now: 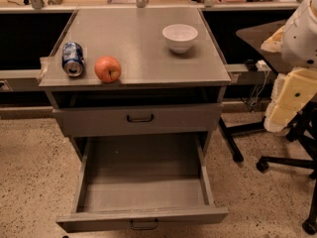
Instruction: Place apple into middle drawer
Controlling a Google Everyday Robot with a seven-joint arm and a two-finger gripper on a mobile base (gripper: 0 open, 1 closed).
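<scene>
The gripper (290,100) hung at the right edge of the view, clear of the cabinet (138,48); it was open. Well to its left the apple (108,69) sat on the cabinet top near the front edge, just beside a soda can (73,59) lying on its side farther left. A white bowl (180,37) stood nearer the gripper, toward the back. Below and left of the gripper the middle drawer (143,195) stood pulled out, under the shut upper drawer (138,119).
</scene>
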